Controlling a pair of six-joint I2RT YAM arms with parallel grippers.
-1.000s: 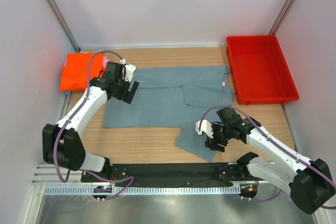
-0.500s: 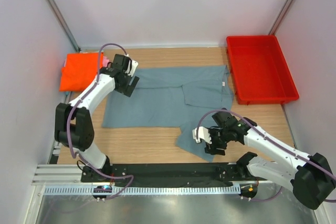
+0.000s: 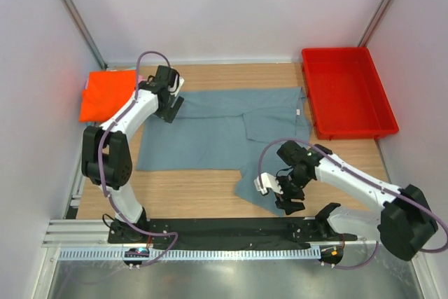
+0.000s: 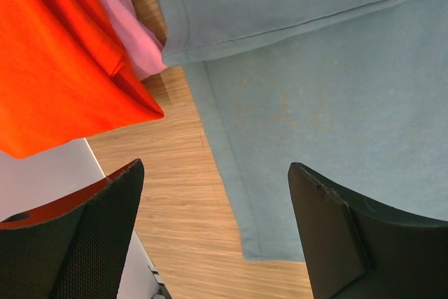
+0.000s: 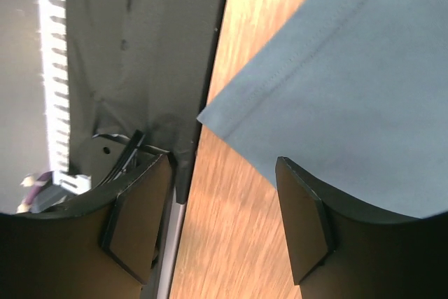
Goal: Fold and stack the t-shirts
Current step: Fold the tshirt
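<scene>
The grey-blue t-shirt (image 3: 210, 138) lies spread across the middle of the table (image 3: 189, 190), mostly flat, with one flap trailing toward the near right edge. Its far side is already folded in, so I'd say the job is under way on this shirt.

At the far left corner the orange shirt (image 3: 105, 96) sits neatly folded. The left wrist view shows the pink shirt (image 4: 119, 19) tucked against the orange one, just beside the blue shirt's bottom hem.

The left gripper (image 4: 215, 169) hangs over the shirt's left side edge, fingers wide apart and holding nothing. The right gripper (image 5: 222, 161) hovers at the trailing corner, close to the black rail (image 5: 140, 47), also spread and empty.

Next, each claw probably needs to drop onto its hem and pinch only the top layer. The cloth is thin and lies flat on the wood, so a clean grab looks fiddly.

A small white neck label (image 3: 299, 112) shows near the red bin (image 3: 346, 131), too tiny to read. I see no other writing.
</scene>
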